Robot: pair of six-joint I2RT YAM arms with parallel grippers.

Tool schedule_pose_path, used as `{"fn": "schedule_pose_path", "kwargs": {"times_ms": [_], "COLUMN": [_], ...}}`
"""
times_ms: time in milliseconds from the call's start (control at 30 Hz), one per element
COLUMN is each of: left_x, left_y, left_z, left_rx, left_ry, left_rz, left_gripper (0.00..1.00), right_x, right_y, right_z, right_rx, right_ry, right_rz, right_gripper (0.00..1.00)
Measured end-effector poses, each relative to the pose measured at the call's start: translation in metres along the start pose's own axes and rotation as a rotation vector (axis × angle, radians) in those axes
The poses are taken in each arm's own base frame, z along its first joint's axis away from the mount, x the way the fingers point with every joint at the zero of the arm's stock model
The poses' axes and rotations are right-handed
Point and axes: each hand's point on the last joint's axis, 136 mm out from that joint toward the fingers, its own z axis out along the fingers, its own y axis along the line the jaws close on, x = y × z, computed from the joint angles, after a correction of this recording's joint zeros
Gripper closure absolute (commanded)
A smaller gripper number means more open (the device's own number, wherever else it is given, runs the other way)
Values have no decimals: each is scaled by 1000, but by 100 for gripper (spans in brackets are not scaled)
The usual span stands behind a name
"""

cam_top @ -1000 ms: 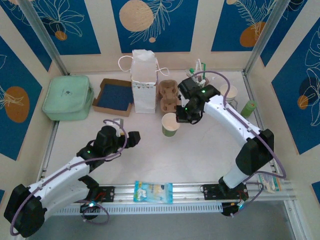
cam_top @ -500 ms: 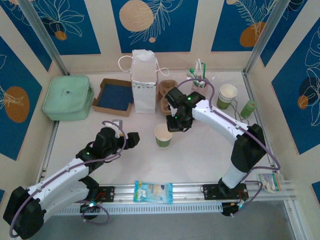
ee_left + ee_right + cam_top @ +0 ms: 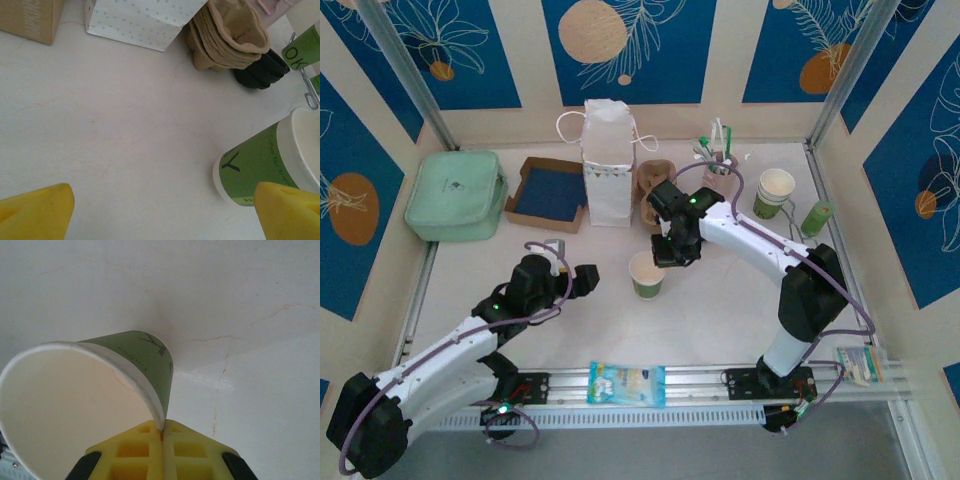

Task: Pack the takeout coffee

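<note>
The takeout coffee cup [image 3: 647, 272] is green paper with a white rim and an open top, cream inside. It sits mid-table, at or just above the surface. My right gripper [image 3: 669, 254] is shut on its rim: in the right wrist view the yellow fingers [image 3: 162, 424] pinch the cup wall [image 3: 137, 356] on the near side. My left gripper [image 3: 588, 279] hovers to the cup's left, open and holding nothing. In the left wrist view its yellow fingertips [image 3: 162, 212] stand wide apart, with the cup [image 3: 252, 165] by the right one.
A white paper bag [image 3: 607, 165] stands at the back, with cardboard cup carriers [image 3: 655, 188] and black lids [image 3: 260, 74] to its right. A cardboard tray [image 3: 548, 192] and a mint box [image 3: 455, 195] lie left. A second cup [image 3: 775, 190], pink stirrer cup [image 3: 718, 165] and green tube [image 3: 817, 215] are back right.
My right arm has carried the cup left and toward the near side, away from the carriers; it has moved little in the last half second. The left arm has stayed still.
</note>
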Motion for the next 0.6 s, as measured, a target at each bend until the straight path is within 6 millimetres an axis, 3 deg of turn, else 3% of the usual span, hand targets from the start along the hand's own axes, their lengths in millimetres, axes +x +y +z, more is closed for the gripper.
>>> {"fn": "schedule_pose_path", "kwargs": {"times_ms": [400,600], "left_x": [0,0], "left_y": [0,0], "left_z": [0,0], "left_rx": [-1,-2], "left_ry": [1,2], "left_rz": [0,3], "left_gripper": [8,7], "right_x": [-2,-1], "right_y": [-5,-9], "right_z": [7,11], "right_rx": [33,49], "right_ry": [4,7], "right_rz": [6,11], "right_gripper": [96,89]}}
